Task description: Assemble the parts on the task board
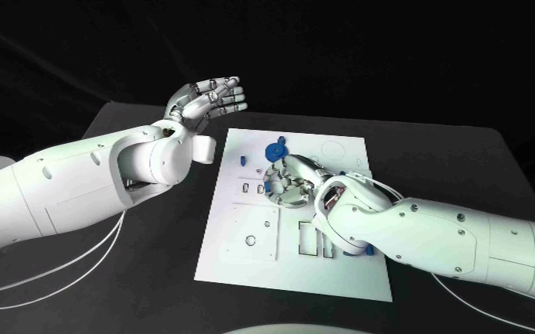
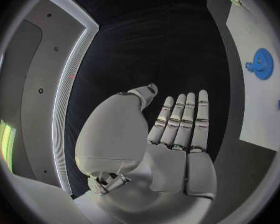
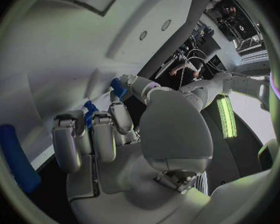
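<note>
The flat white rectangular task board (image 1: 292,272) lies in the middle of the black surface (image 1: 457,152), its face marked with cut-out slots and outlines. The silver many-fingered left hand (image 1: 209,99) is raised off the board's far left corner, fingers straight and close together, palm bare and holding nothing; the left wrist view shows the same flat, empty hand (image 2: 177,134) over the dark surface. A round blue gear-like part (image 1: 271,153) sits on the far half of the board, and a small blue piece (image 1: 240,161) lies just beside it toward the board's left edge. The silver right hand (image 1: 292,185) hovers above the board's middle, near the round part, fingers curled down toward the plate. In the right wrist view small blue bits (image 3: 90,112) show at its fingertips (image 3: 118,117), but whether the hand actually pinches a part cannot be told. A blue bar-shaped part (image 3: 17,157) lies on the board beside that hand.
</note>
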Motion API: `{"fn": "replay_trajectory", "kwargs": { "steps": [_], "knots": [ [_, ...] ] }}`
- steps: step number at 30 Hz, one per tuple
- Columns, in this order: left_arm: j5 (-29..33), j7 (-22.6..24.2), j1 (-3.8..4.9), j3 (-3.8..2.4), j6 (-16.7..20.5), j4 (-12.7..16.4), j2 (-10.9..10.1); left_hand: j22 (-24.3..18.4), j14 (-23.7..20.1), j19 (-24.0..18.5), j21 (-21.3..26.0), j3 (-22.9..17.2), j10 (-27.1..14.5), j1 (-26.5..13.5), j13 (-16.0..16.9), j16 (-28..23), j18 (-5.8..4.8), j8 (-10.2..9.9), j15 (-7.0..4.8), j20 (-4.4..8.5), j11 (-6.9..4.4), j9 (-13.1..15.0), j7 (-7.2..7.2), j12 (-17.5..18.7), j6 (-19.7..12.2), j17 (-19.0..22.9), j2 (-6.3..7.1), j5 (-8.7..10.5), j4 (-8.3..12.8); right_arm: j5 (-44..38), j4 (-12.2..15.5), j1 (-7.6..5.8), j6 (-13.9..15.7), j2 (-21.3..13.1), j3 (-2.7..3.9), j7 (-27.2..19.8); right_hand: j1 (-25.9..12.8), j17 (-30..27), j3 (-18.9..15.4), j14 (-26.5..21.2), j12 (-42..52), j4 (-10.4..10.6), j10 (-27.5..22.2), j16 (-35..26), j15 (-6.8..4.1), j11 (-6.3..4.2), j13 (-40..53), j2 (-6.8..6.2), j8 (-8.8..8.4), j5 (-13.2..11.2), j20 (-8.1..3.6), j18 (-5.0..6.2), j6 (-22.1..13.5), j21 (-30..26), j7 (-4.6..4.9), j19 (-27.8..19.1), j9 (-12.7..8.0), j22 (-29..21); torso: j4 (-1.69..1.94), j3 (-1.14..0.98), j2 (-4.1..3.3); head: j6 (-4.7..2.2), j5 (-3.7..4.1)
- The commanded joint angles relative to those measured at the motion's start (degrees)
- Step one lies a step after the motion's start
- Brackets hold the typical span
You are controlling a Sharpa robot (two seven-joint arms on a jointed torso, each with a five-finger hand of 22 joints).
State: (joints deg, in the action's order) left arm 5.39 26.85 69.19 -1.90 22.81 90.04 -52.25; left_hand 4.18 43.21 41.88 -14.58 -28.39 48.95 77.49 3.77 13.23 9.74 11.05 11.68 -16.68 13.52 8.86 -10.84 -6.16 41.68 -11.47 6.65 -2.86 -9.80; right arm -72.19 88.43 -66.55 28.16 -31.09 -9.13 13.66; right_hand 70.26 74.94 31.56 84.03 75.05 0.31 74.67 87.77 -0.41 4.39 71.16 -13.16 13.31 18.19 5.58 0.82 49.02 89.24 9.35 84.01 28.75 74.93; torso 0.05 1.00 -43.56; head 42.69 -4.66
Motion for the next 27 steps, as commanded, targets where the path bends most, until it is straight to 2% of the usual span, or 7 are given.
{"fn": "replay_trajectory", "kwargs": {
  "steps": [1, 11, 17, 20, 21, 23, 27],
  "knots": [
    [0.1, 0.3, 0.02, -0.03, -1.1, 0.1, 0.0, -0.1, -0.3, -0.3, 0.3, -0.3, -0.3, -0.4, 0.0, -0.2, -0.4, -0.1, 0.0, 0.1, 0.08, -0.1, -5.53, 0.2, -0.4, -0.1, 0.0, -0.14, 0.1, -0.4, 0.3, 0.07, 1.3, -0.1, 0.0, -0.8, 0.1, 8.2, -0.5, 4.4, -0.3, -0.1, -0.5, -0.3, 0.52, 0.08, -0.3, -0.73, -0.33, 0.1, 0.41, -0.41, -0.6, -0.4, 0.12, 5.1, -0.2, 13.7, 0.0, 0.0, 0.01, 0.03, 0.01],
    [0.0, 0.3, 0.02, -0.03, -1.1, 0.1, 0.0, -0.1, -0.3, -0.3, 0.3, -0.3, -0.3, -0.4, 0.0, -0.2, -0.4, -0.1, 0.0, 0.1, 0.08, -0.1, -5.53, 0.2, -0.4, -0.1, 0.0, -0.14, 0.1, 0.1, 1.9, 0.37, 3.7, -1.3, 0.0, -1.9, -0.2, 7.8, -3.7, 4.2, -0.7, 0.9, -1.1, -0.5, 0.99, 0.6, -0.9, -1.52, -1.98, 0.2, 0.9, -0.3, -3.1, -0.8, 0.62, 4.9, -1.2, 13.4, 0.01, 0.0, 0.02, 0.09, 0.01],
    [-1.8, -1.4, 0.02, -0.03, -1.0, -0.2, -0.1, 0.0, 0.2, 0.0, 0.2, -0.5, -0.3, -0.6, 0.0, 0.0, -0.29, 0.0, -0.11, 0.14, 0.07, -0.1, -5.57, 0.2, -0.5, -0.3, 0.13, -0.14, 0.3, 4.6, 4.9, 0.04, 9.2, -3.4, 0.37, -8.3, 1.5, 7.4, -6.0, 4.1, -0.5, 1.3, -1.1, -0.7, 1.21, 0.83, -0.8, -0.27, -2.68, 0.4, 1.12, -0.23, -3.9, -1.0, 0.89, 4.8, -1.8, 13.2, -0.15, -0.03, 0.35, -0.14, 0.09],
    [-4.7, -3.8, 0.02, -0.03, -1.4, -0.5, -0.1, 0.5, 3.7, 2.6, -1.4, -0.9, 0.4, -1.2, 0.1, 2.5, 0.51, 0.3, -0.98, 0.29, -0.3, 0.1, -5.41, -0.1, 0.3, -1.7, 0.27, -0.15, 0.6, 9.4, 6.3, -0.84, 9.8, -4.8, 0.72, -12.0, 2.3, 6.7, -5.4, 4.0, -0.7, 1.3, -1.3, -1.0, 1.24, 0.88, -1.0, 0.64, -2.62, 0.5, 1.16, 0.04, -3.7, -1.8, 0.97, 4.2, -2.0, 12.3, -0.13, 0.01, 0.54, -0.39, 0.3],
    [-6.3, -5.1, 0.02, -0.03, -2.0, -0.6, -0.1, 1.7, 9.9, 6.8, -4.3, -0.7, 4.8, -1.9, 1.1, 7.2, 0.92, 1.5, -2.76, 1.45, -1.63, 0.7, -4.53, -2.9, 2.5, -3.9, 0.49, -0.11, 0.4, 11.9, 6.8, -1.35, 9.5, -5.3, 0.88, -12.9, 2.4, 6.6, -5.3, 3.9, -0.8, 1.4, -1.4, -1.0, 1.24, 0.88, -1.1, 0.79, -2.51, 0.4, 1.17, 0.11, -3.5, -2.0, 0.96, 4.1, -2.0, 12.1, -0.15, 0.0, 0.71, -0.46, 0.32],
    [-10.0, -8.0, 0.03, -0.03, -3.2, -0.8, -0.2, 4.1, 17.3, 13.3, -9.3, -0.6, 11.1, -2.7, 3.0, 15.2, 0.88, 4.3, -5.76, 4.34, -4.3, 1.9, -2.5, -7.5, 6.0, -8.0, 0.82, -0.38, 0.2, 17.3, 7.6, -2.57, 8.6, -6.6, 1.14, -13.8, 2.2, 6.4, -4.9, 3.9, -0.9, 1.8, -1.7, -1.2, 1.23, 0.87, -1.3, 1.23, -2.14, 0.4, 1.18, 0.31, -2.8, -2.6, 0.93, 3.6, -1.9, 11.5, -0.21, -0.08, 1.01, -0.37, 0.24],
    [-18.3, -16.6, 0.09, -0.04, -8.5, -1.0, -0.6, 8.9, 23.6, 19.7, -18.3, 0.3, 18.4, -2.7, 9.1, 30.9, 0.83, 9.3, -9.62, 8.25, -8.01, 4.9, 0.6, -17.9, 9.4, -16.6, 1.05, -0.27, 1.2, 25.5, 8.3, -5.22, 5.9, -9.4, 1.47, -14.4, 2.2, 6.5, -4.5, 3.9, -0.6, 2.1, -1.5, -1.1, 1.15, 0.76, -1.1, 1.53, -1.46, 0.3, 1.13, 0.3, -2.0, -2.6, 0.82, 3.7, -1.8, 11.5, -0.22, -0.27, 1.75, -0.4, 0.22]
  ]
}}
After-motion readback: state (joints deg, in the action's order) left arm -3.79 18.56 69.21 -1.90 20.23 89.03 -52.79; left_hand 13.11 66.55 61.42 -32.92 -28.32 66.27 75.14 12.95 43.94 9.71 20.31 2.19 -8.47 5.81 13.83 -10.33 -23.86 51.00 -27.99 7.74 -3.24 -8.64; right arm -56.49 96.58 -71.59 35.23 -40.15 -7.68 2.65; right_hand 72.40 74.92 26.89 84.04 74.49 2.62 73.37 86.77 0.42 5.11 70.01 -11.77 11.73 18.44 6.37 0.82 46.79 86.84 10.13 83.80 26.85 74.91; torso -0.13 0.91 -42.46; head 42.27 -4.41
